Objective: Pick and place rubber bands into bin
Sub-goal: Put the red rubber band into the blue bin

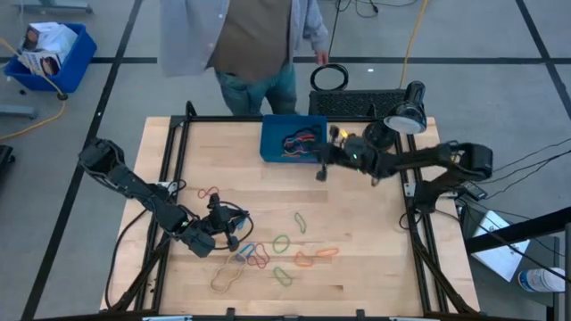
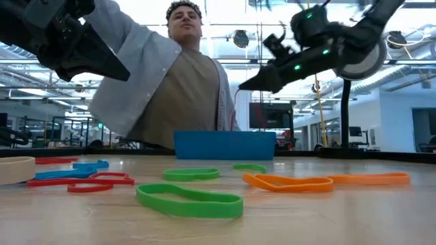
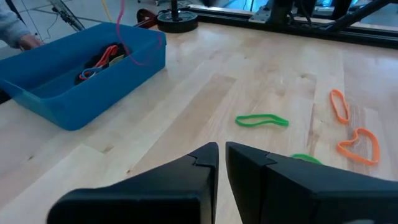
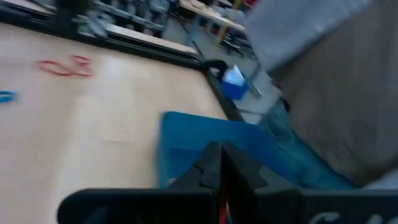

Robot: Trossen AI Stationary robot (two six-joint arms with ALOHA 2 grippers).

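Rubber bands [image 1: 284, 245] lie scattered over the near half of the table [image 1: 375, 267], with several more already piled inside the bin [image 1: 273, 143] at the far edge. Right claw [image 1: 323, 169] hangs just off the bin's near right corner, fingers clenched tight; a sliver of red shows between them in the right wrist view, probably a band, but I cannot tell for sure. If it lets go here, the band could land on the wood beside the bin instead of inside, since the claw looks short of the rim. Left claw [image 1: 234, 241] hovers above the loose bands, fingers nearly together with nothing visibly between them; if lowered, it risks dragging overlapped loops into a tangle. A person [image 1: 254, 40] stands right behind the bin, so far-side room is tight. Plenty of bare wood lies between the arms; the frame rails hem both sides.
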